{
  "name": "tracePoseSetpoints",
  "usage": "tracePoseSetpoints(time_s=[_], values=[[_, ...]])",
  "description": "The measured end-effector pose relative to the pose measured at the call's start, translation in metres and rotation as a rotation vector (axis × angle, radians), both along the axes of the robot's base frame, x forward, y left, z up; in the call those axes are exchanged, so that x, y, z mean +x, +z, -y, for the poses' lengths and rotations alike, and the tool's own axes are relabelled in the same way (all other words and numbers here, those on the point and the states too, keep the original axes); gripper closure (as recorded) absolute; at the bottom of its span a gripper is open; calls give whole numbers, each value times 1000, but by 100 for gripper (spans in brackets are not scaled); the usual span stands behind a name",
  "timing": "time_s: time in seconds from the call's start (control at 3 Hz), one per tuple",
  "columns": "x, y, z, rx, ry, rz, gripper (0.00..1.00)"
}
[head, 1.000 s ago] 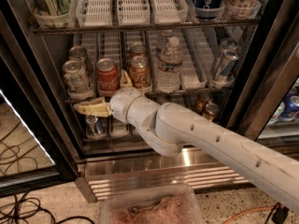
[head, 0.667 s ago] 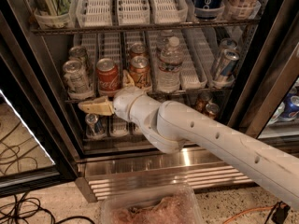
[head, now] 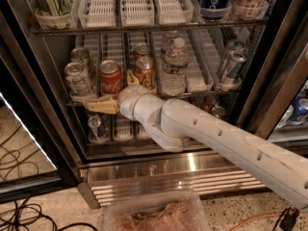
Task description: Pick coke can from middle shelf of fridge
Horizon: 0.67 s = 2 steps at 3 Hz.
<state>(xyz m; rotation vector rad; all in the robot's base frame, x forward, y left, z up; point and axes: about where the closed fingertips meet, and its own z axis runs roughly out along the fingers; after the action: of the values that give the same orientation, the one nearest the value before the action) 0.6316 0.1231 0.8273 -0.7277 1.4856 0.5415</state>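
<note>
- Fridge (head: 144, 170), one: front open, giving the arm access to the shelves.
- Arm (head: 216, 134), one: reaches in from lower right at shelf height.
- Middle shelf (head: 197, 71), one: white lane trays keep the stock in files facing the front.
- Water bottle (head: 174, 69), one clearly seen: upright, centre lane.
- Silver cans (head: 78, 78), four: two at left, two at right.
- Orange-brown cans (head: 144, 71), two: one behind the other.
- Coke can (head: 110, 76), one: upright at its lane's front, between a silver can and an orange-brown can, likely easiest taken from the front.
- End effector (head: 102, 105), one: at the shelf's front edge, just below the coke can; open.
</note>
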Motion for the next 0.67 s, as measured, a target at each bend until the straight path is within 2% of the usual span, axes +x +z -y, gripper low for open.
tracePoseSetpoints(time_s=[0.33,0.67], values=[[9,8,-7,7,6,18,0],[14,10,-12,9,18,26,19]])
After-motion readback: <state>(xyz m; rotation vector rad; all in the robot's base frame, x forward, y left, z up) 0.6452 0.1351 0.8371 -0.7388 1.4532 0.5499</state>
